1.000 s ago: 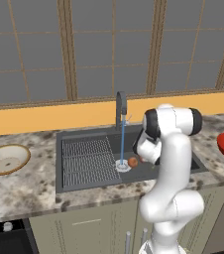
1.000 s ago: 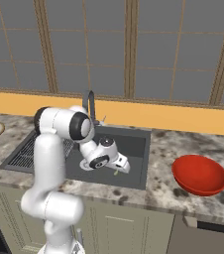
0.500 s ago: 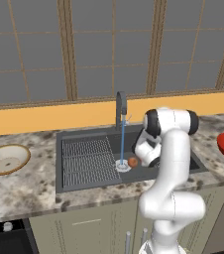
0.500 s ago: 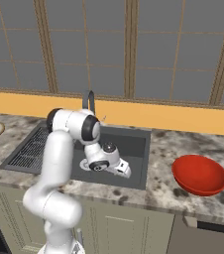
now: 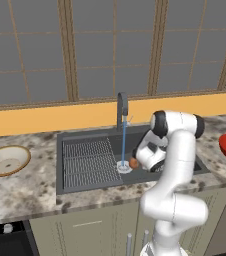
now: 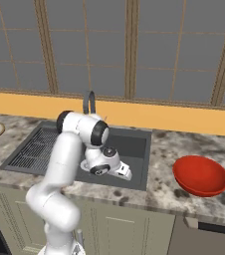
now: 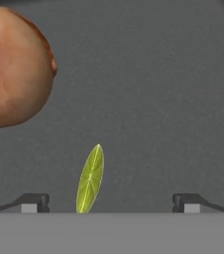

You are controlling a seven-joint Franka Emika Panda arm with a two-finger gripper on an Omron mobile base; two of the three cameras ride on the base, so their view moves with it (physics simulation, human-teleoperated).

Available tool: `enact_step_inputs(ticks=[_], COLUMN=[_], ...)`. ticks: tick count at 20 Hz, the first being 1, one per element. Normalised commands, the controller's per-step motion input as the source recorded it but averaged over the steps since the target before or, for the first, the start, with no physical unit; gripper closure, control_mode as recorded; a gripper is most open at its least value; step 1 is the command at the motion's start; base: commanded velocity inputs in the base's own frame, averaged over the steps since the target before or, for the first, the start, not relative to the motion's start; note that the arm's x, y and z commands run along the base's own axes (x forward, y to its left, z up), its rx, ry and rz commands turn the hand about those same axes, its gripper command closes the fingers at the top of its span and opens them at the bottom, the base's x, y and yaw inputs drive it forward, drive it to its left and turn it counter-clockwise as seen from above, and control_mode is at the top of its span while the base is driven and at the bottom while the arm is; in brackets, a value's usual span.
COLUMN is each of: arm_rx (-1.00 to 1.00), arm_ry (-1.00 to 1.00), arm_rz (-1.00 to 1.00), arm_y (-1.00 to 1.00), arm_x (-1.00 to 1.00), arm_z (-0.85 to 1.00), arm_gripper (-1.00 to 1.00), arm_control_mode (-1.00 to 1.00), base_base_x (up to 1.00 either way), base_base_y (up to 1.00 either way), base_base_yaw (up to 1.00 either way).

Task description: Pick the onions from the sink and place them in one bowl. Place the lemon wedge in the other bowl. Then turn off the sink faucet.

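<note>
I am observing the claw point(image 7: 111, 202) standing wide open, gripping nothing, low inside the sink point(image 5: 85, 172). The lemon wedge point(image 7: 90, 179) is lying between its fingertips point(image 7: 34, 202) on the basin floor; an onion point(image 7: 12, 67) is sitting nearby, apart.

A kitchen — dark sink point(image 5: 85, 175) with faucet point(image 5: 122, 107) at twelve o'clock, speckled stone counter point(image 5: 30, 192), cabinets point(image 6: 129, 226) below.

My arm point(image 5: 172, 165) is glossy white, built of thick rounded tube segments with bulbous elbows. Dark, near-black bands ring its joints. The hand point(image 6: 107, 167) is a white block with a dark round cap. My two finger tips point(image 7: 34, 202) are small, dark grey, squared pieces.
</note>
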Motion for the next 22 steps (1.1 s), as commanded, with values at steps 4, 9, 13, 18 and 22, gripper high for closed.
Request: enact_step_inputs(ticks=[4,9,13,18,22], arm_rx=[0.00,0.05,0.04,0.00,0.00], arm_ry=[0.05,0.08,0.08,0.10,0.10], arm_rz=[0.00,0.00,0.00,-0.01,-0.02], arm_y=[0.00,-0.10,-0.05,0.00,0.02], arm_x=[0.52,0.65,0.61,0.66,0.63], arm_z=[0.00,0.00,0.04,0.03,0.00], arm_gripper=[-1.00,-1.00,-1.00,-1.00,-1.00], arm_control_mode=[-1.00,-1.00,-1.00,-1.00,-1.00], base_base_x=[0.00,0.00,0.00,0.00,0.00], base_base_y=[0.00,0.00,0.00,0.00,0.00], base_base_yaw=[0.00,0.00,0.00,0.00,0.00])
